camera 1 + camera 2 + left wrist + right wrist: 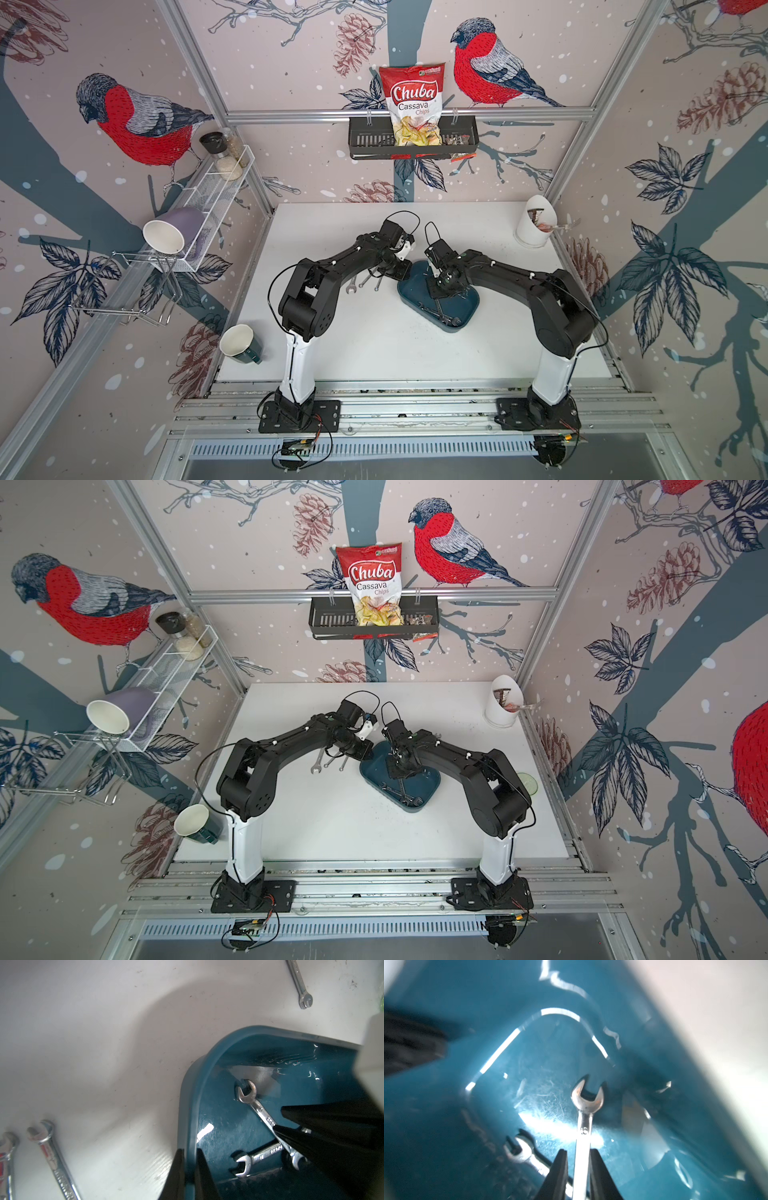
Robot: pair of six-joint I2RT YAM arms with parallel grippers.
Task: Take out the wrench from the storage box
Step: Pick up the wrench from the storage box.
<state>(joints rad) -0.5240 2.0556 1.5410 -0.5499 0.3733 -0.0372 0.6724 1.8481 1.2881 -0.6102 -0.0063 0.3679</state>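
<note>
Between right claw [578, 1169] fingers: slim, shiny silver open-ended wrench [586, 1101].

Left gripper [189, 1169] straddles storage box [465, 309] rim, blocking that side. Three loose wrenches [365, 280] crowd table [374, 353] beside it. Table in front of box lies open.

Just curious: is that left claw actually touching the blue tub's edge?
Touching. In the left wrist view, the left end effector straddles the storage box rim, its black fingers pressed against both sides of the wall.
</note>
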